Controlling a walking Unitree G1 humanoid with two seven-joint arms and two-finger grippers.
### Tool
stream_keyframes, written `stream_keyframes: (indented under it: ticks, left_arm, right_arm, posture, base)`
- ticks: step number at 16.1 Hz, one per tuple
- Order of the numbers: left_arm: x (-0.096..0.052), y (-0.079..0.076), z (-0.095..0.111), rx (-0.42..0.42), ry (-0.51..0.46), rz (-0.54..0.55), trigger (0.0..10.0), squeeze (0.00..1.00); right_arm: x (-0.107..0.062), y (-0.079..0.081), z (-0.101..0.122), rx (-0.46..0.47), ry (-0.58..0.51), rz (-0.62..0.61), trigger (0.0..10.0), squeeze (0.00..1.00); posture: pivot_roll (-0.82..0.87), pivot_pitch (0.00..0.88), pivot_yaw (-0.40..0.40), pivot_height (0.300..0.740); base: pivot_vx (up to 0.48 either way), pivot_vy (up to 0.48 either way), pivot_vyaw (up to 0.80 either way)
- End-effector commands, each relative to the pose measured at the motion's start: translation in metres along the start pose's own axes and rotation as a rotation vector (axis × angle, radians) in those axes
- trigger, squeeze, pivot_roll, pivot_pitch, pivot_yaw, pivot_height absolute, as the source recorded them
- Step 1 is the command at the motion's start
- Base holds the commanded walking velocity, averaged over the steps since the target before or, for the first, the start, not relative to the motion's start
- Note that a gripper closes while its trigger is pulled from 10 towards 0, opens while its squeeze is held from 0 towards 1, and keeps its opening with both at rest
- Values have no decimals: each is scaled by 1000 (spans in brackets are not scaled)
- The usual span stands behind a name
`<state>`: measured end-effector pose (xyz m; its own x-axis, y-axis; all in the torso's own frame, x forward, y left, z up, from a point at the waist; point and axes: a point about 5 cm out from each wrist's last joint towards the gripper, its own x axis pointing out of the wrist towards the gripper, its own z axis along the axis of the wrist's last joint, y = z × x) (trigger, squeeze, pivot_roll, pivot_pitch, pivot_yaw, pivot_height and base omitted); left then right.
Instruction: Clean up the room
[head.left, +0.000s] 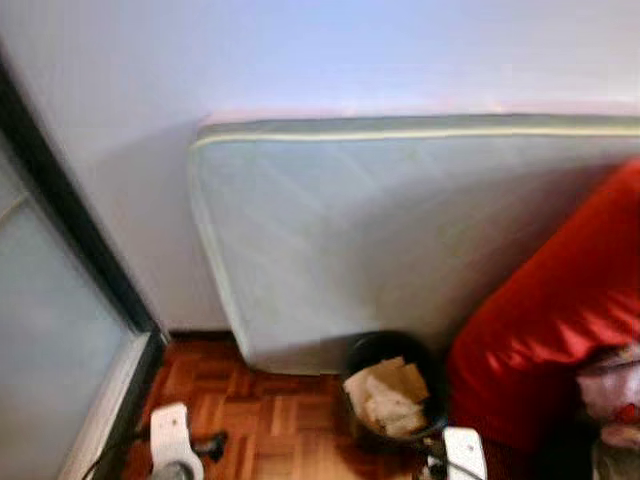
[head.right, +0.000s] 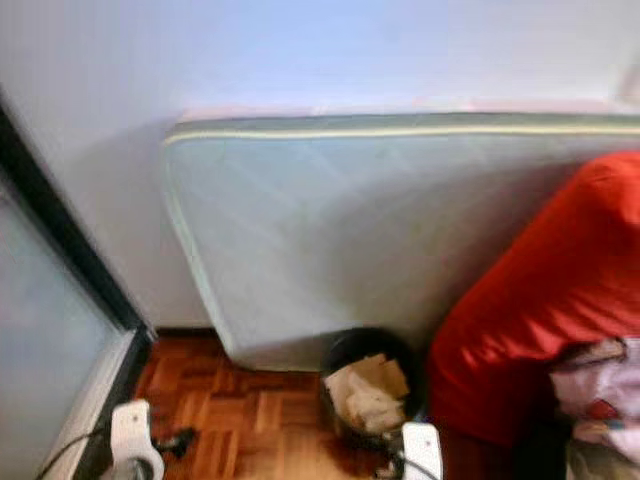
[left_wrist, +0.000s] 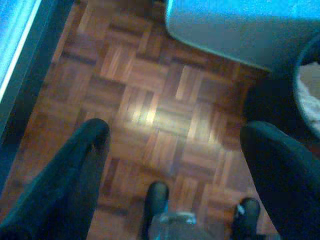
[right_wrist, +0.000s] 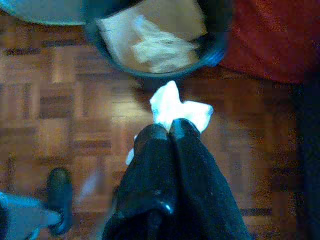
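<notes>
Your right gripper (right_wrist: 170, 129) has its jaws closed on a white tissue (right_wrist: 177, 110), just beside the black bin (right_wrist: 150, 70) of paper. Your left gripper (left_wrist: 175, 145) hangs wide open, holding nothing, over the parquet floor (left_wrist: 150, 100).

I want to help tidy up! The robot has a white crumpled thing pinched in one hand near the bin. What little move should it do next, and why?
Probably carry it a little forward over the black bin. The right end effector is shut on the white tissue, which hangs above the wooden floor just short of the bin's rim. The bin already holds paper, so it looks like the place to drop it.
</notes>
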<state>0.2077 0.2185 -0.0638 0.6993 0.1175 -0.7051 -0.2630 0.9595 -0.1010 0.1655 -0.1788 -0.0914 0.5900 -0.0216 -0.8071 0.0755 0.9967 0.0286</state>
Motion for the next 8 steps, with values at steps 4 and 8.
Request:
stream_keyframes:
  ticks: [4, 8]
  left_arm:
    - [-1, 0, -5, 15, 20, -2, 10000, 0]
    - [-1, -1, -5, 12, 19, -2, 10000, 0]
  right_arm:
    - [-2, -11, -1, 21, -12, -22, 10000, 0]
    - [-4, -21, -2, 18, -15, -27, 10000, 0]
  posture:
    - [29, 0, -24, 740]
    - [29, 0, -27, 740]
  base:
    - [265, 0, 0]
    - [267, 0, 0]
